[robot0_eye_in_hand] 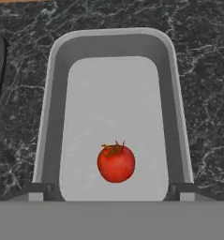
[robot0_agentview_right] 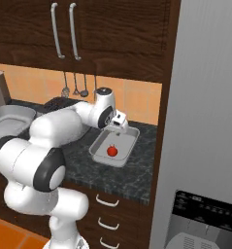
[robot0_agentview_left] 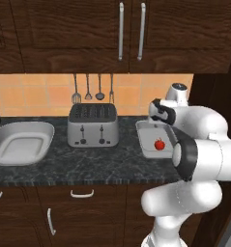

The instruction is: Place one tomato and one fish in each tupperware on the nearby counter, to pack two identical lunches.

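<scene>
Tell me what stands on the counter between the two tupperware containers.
A silver toaster stands between the left tupperware and the right tupperware holding a tomato, in the left base view.

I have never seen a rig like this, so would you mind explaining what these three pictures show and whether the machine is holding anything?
This is a rendered kitchen with a white robot arm on a mobile base. Two pictures come from cameras on the base, behind the arm to its left and right; the third looks along the gripper from the hand. On the speckled counter stand a silver toaster and two grey tupperware containers. The near tupperware holds one red tomato; the far tupperware, left of the toaster, looks empty. The gripper hangs just above the near tupperware. The tomato lies free on the container floor, so nothing seems to be held. Utensils hang on the tiled wall behind.
</scene>
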